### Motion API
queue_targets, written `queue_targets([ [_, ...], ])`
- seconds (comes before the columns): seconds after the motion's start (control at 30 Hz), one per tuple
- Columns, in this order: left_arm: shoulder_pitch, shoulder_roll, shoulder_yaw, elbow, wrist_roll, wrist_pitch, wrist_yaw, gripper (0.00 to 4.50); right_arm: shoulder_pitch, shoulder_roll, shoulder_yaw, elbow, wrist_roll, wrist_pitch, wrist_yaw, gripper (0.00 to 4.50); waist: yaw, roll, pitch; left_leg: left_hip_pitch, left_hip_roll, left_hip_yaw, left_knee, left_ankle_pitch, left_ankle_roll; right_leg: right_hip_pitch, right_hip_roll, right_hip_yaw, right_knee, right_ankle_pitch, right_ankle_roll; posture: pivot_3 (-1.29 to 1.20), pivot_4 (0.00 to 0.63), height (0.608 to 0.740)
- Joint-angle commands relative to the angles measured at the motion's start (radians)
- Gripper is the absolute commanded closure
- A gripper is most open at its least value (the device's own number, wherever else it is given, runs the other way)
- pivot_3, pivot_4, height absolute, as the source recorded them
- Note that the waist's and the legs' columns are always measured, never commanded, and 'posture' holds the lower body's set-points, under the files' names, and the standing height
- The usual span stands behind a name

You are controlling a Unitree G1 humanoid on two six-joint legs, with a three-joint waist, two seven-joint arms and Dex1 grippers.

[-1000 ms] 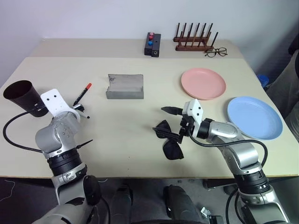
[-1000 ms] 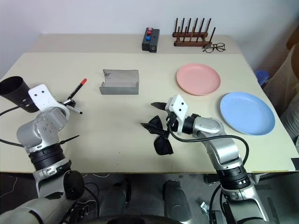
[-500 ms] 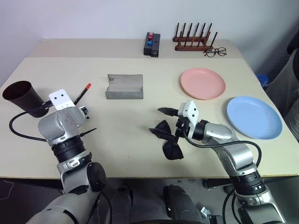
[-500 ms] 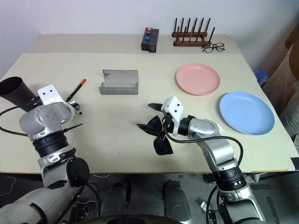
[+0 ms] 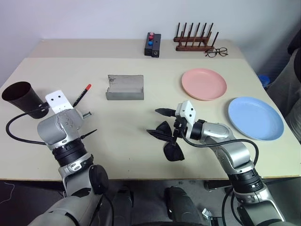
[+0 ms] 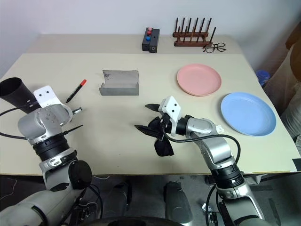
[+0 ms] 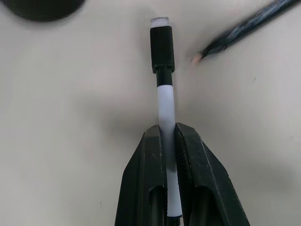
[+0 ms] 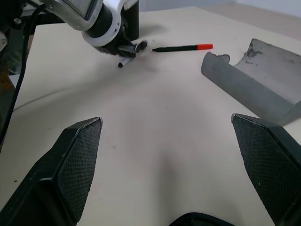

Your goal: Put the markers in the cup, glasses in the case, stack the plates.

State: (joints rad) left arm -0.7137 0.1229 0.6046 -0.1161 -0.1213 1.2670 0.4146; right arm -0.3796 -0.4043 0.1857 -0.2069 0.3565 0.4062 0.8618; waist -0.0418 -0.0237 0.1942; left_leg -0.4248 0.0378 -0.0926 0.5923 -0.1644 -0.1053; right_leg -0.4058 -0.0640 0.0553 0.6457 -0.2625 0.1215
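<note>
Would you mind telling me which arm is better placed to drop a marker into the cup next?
Left: its fingers are shut on the white marker, with the cup right beside that arm.

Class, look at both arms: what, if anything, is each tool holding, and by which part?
The left tool is shut on the white-bodied marker, gripping its white barrel, away from the black cap. The right tool is open above the sunglasses, holding nothing.

My arms are silver-grey metal with black joints and looping black cables. Each wrist carries a white plate with small holes. My fingers [image 8: 82,155] are black, with finely textured pads.
</note>
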Motion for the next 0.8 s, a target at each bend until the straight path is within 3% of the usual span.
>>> queue_targets([
  [0.03, 0.006, 0.036, -0.043, -0.118, -0.049, -0.187, -0.119, 4.44, -0.028, 0.012, 0.001, -0.008, 0.009, -0.023, 0.012, 0.00, 0.000, -0.001, 0.000, 0.000, 0.000, 0.000, 0.000, 0.000, 0.000, 0.000, 0.000, 0.000, 0.000, 0.000, 0.000, 0.00, 0.150, 0.740],
  [0.13, 0.067, 0.115, -0.126, -0.197, -0.032, -0.407, -0.246, 4.44, -0.031, 0.018, 0.002, -0.005, 0.007, -0.026, 0.013, 0.00, -0.001, 0.000, 0.000, 0.000, 0.000, 0.000, 0.000, 0.000, 0.000, 0.000, 0.000, 0.000, -0.001, 0.000, 0.000, 0.00, 0.150, 0.740],
  [0.23, 0.100, 0.201, -0.181, -0.213, 0.063, -0.561, -0.228, 4.44, -0.034, 0.023, 0.004, 0.001, 0.005, -0.032, 0.012, 0.00, 0.000, 0.000, 0.000, 0.000, 0.000, 0.000, -0.002, 0.000, 0.000, -0.001, 0.000, 0.000, -0.001, 0.000, -0.001, 0.00, 0.150, 0.740],
  [0.43, 0.097, 0.330, -0.164, -0.074, 0.233, -0.679, -0.082, 4.44, -0.053, 0.051, 0.015, 0.013, 0.002, -0.039, 0.007, 0.00, 0.000, 0.000, 0.000, 0.000, 0.000, 0.000, -0.001, 0.000, 0.000, -0.001, 0.000, 0.000, -0.001, -0.001, -0.002, 0.00, 0.150, 0.740],
  [0.8, 0.097, 0.440, -0.084, 0.205, 0.229, -0.879, -0.051, 4.44, -0.060, 0.078, 0.028, 0.005, 0.008, -0.042, 0.008, 0.00, 0.002, -0.001, 0.001, 0.000, 0.000, 0.000, -0.001, 0.000, 0.000, -0.001, 0.000, 0.000, 0.000, 0.000, 0.000, 0.00, 0.150, 0.740],
])
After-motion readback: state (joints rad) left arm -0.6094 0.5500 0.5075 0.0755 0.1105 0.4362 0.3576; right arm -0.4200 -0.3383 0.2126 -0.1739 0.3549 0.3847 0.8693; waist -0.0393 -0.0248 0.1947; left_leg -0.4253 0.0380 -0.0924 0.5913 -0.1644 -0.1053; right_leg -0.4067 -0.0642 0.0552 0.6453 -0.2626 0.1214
